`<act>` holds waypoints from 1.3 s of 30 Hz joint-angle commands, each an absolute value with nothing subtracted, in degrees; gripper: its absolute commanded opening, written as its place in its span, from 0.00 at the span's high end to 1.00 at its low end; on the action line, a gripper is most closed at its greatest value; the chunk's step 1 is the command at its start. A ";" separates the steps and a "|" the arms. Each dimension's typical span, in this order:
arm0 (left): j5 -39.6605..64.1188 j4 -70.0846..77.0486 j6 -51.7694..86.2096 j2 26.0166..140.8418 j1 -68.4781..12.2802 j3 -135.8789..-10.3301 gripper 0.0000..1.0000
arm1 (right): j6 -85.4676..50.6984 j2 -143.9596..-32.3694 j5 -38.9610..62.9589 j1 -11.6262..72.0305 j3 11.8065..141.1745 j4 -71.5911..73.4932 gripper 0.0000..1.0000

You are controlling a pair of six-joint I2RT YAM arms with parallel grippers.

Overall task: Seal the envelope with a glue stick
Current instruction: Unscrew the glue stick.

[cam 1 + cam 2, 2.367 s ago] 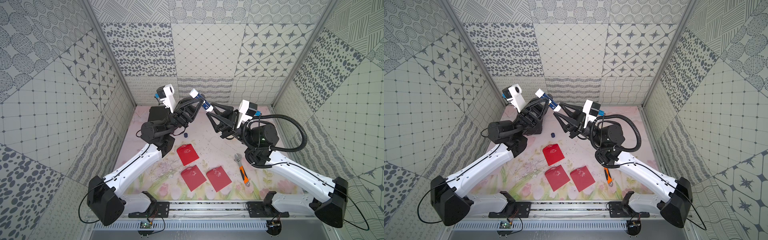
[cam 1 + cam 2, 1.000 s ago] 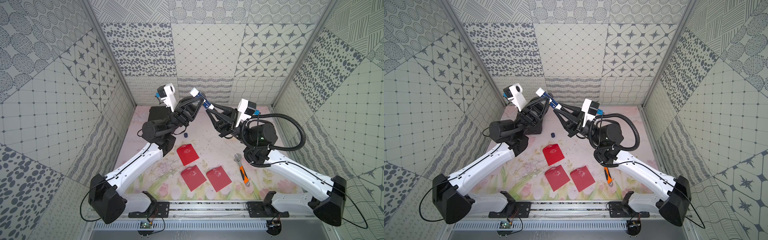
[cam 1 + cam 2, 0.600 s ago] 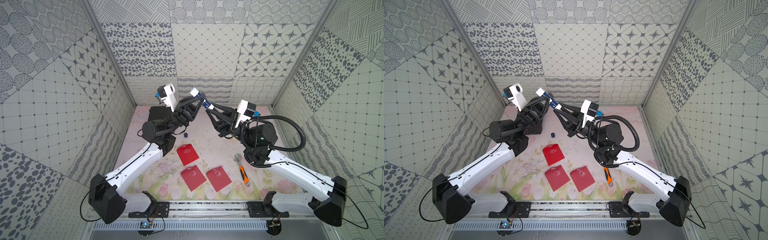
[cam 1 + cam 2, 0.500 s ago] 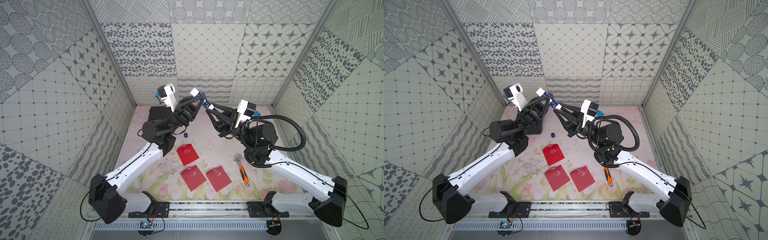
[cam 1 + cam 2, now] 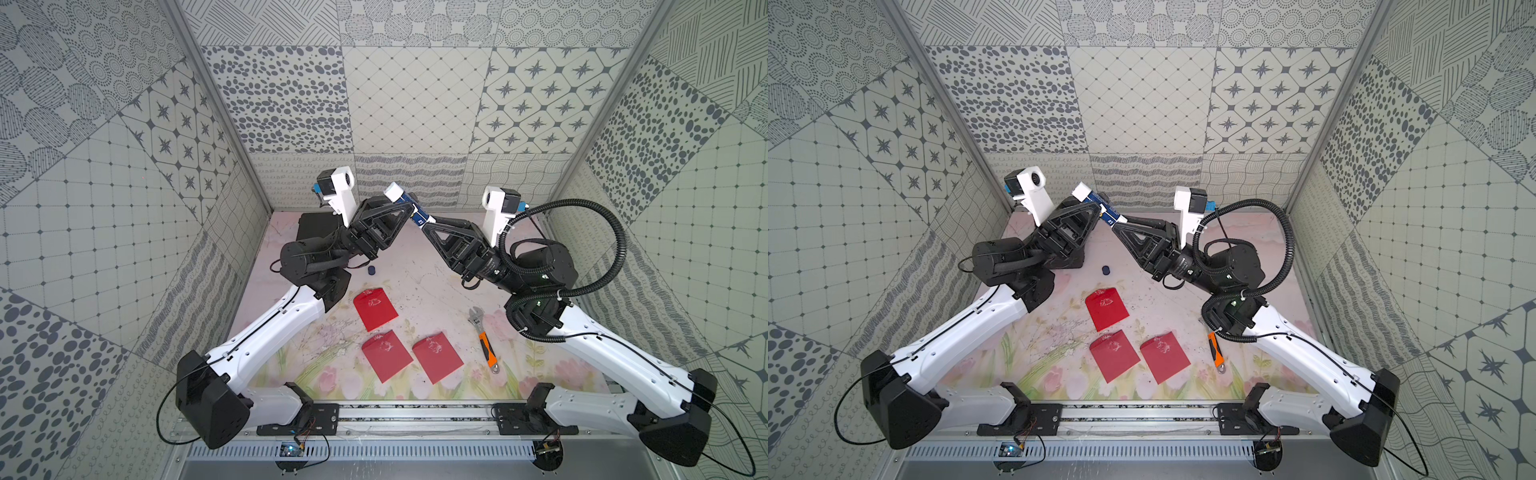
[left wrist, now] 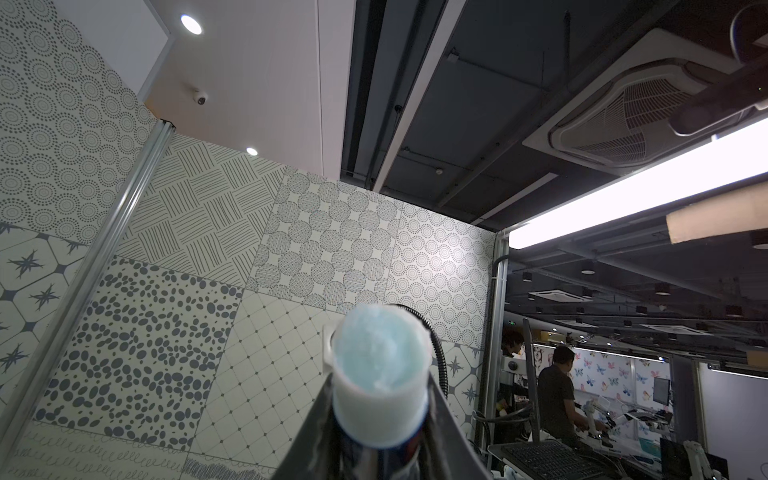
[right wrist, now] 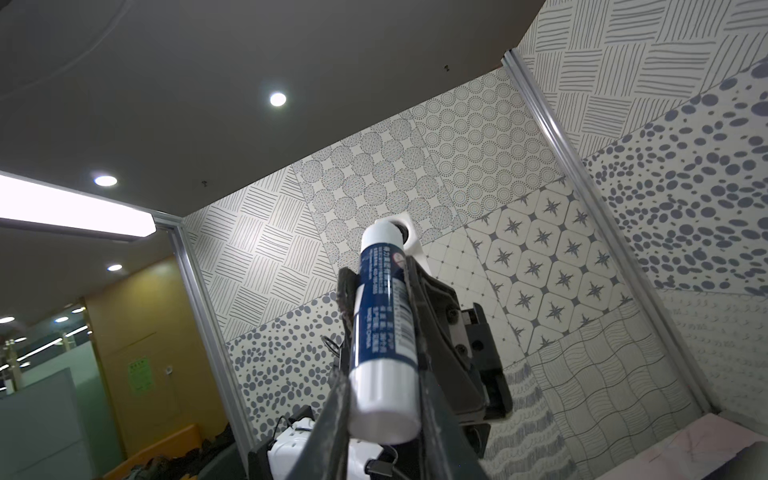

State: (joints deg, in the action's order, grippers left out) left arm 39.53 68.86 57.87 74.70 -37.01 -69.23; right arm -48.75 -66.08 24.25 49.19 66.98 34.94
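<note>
The glue stick (image 5: 409, 204) (image 5: 1098, 204) hangs high over the back of the table, held at both ends. My left gripper (image 5: 406, 202) (image 6: 380, 436) is shut on its blue-labelled body just below the uncapped end, where pale blue glue (image 6: 380, 361) shows. My right gripper (image 5: 424, 221) (image 7: 384, 415) is shut on the white base of the glue stick (image 7: 384, 332). The dark blue cap (image 5: 371, 270) (image 5: 1106, 270) lies on the table. A red envelope (image 5: 374, 309) lies mid-table, with two more red envelopes (image 5: 386, 360) (image 5: 437, 358) nearer the front.
An orange-handled adjustable wrench (image 5: 482, 332) lies right of the envelopes, under the right arm. A black box (image 5: 316, 226) stands at the back left corner. Patterned walls close in the table on three sides, and a metal rail (image 5: 415, 417) runs along the front.
The right wrist has turned, and the right gripper has closed on the glue stick, while the left gripper keeps hold of it in the same raised place.
</note>
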 commanded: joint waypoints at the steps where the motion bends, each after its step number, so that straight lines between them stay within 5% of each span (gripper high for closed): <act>1: 39.54 76.47 56.44 76.17 -36.83 -71.60 0.99 | -66.78 -66.08 29.14 49.32 67.26 45.50 0.94; 4: 39.73 77.95 57.60 77.37 -36.83 -72.19 1.00 | -70.76 -67.18 29.94 49.29 66.56 51.22 0.94; 8: 39.05 77.38 57.53 77.46 -36.82 -72.06 1.00 | -66.95 -64.27 27.08 48.92 64.39 48.16 0.80; 14: 35.31 70.73 53.81 74.84 -36.80 -69.44 1.00 | -47.39 -58.10 19.97 48.54 63.54 30.04 0.53; 18: 31.23 67.82 51.70 73.16 -36.77 -66.85 1.00 | -31.30 -55.81 13.30 48.60 61.84 25.73 0.45; 29: 23.23 61.85 53.60 71.57 -36.82 -63.90 1.00 | 11.35 -61.00 13.66 48.61 62.77 33.46 0.44; 39: 22.88 63.63 55.48 72.57 -36.74 -64.07 1.00 | 21.83 -65.22 12.90 48.65 66.77 30.57 0.47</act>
State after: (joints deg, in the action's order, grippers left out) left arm 24.80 61.06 54.72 72.38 -36.99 -63.59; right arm 17.10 -64.64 12.99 48.51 64.38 29.12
